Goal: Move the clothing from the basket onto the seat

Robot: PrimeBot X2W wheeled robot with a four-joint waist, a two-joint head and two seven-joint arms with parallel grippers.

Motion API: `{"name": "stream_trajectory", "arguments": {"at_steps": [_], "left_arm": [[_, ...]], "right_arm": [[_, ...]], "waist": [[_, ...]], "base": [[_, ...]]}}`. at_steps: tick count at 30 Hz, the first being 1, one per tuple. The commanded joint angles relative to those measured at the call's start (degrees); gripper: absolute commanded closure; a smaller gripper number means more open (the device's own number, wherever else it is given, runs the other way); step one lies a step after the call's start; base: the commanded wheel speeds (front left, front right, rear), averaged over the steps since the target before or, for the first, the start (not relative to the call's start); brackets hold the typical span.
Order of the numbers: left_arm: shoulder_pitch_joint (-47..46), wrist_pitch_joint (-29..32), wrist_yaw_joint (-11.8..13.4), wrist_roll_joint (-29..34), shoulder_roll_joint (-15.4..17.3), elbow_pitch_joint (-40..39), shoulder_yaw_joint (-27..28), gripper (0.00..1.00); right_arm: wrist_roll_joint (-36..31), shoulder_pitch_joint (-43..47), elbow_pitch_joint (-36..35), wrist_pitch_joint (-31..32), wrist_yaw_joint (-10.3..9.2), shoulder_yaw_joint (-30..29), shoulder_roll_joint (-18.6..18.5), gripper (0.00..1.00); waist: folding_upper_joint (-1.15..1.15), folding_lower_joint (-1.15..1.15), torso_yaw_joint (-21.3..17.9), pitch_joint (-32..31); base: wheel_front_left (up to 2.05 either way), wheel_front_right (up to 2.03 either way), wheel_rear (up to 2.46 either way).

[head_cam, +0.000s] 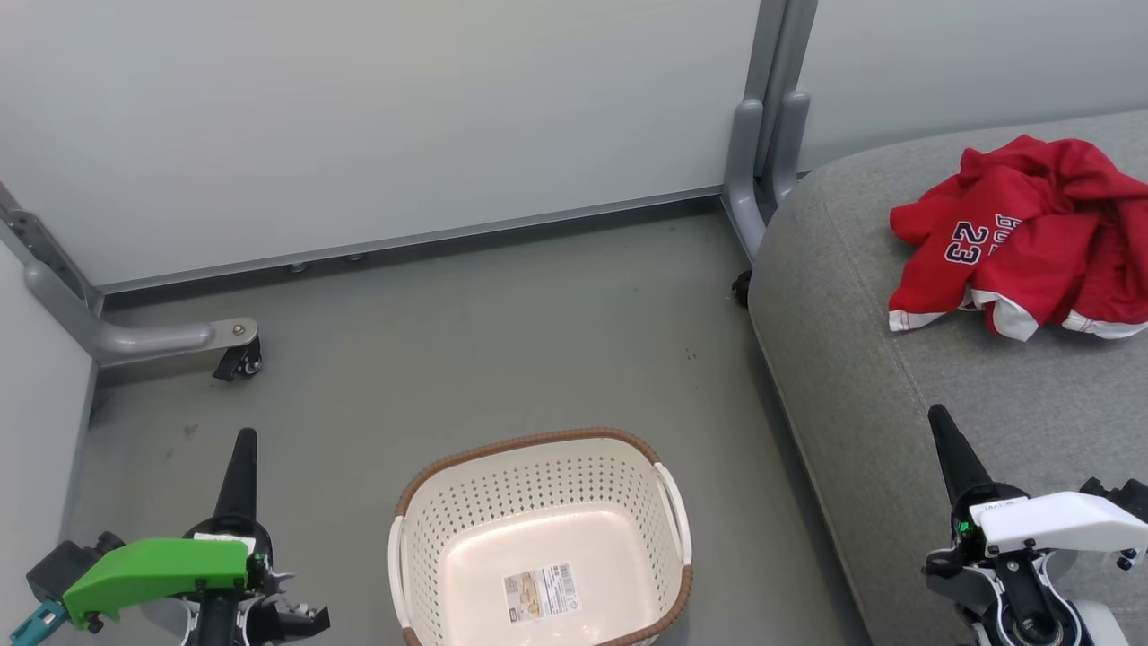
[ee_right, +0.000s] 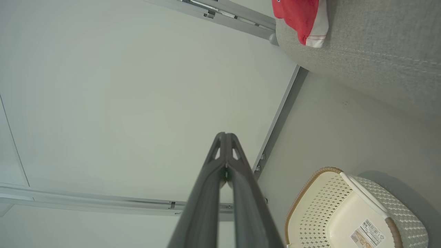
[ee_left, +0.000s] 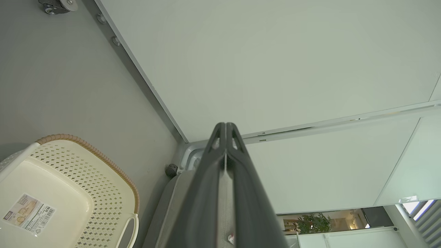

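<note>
Head view, basket (head_cam: 538, 484) holding label (head_cam: 541, 593) (barcoded), clothing (head_cam: 1022, 238) on seat (head_cam: 897, 377)

The floor (head_cam: 466, 332) ahead of my left fingers (head_cam: 240, 475) lies bare up to the wall panel (head_cam: 359, 117), apart from a caster (head_cam: 240, 361) on a grey frame leg straight ahead of them. The basket (head_cam: 538, 444) stands between my arms, its mouth open upward and its inside free down to the labelled bottom. My right fingers (head_cam: 952, 453), pressed together like the left, are over the seat (head_cam: 852, 377). Its near part is bare, with the clothing (head_cam: 1022, 242) heaped farther back. A grey post (head_cam: 762, 135) stands at its far left corner.
</note>
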Motion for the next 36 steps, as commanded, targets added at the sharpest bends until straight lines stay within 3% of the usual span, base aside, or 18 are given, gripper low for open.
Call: {"name": "stream_trajectory", "arguments": {"at_steps": [1,30,36], "left_arm": [[-1.49,0.41,-0.34,-1.52,0.32,-0.44,0.28,1.0],[-2.13,3.55,-0.82,-13.62,0.37,-0.61,1.5,1.0],[-2.06,3.65,-0.72,-13.56,0.37,-0.58,1.48,1.0]], "right_arm": [[1.44,-1.09,-0.01,0.51,0.0,-0.32,-0.35,1.0],[13.49,-1.6,0.94,3.68,-0.01,-1.51,-0.39,1.0],[13.56,-1.61,0.93,3.66,-0.01,-1.51,-0.38,1.0]], "waist": [[0.0,0.0,-0.1,0.01],[0.0,0.0,-1.77,0.18],[0.0,0.0,-1.82,0.19]], "base": [[0.0,0.0,0.0],[0.0,0.0,0.0],[0.0,0.0,0.0]]}}
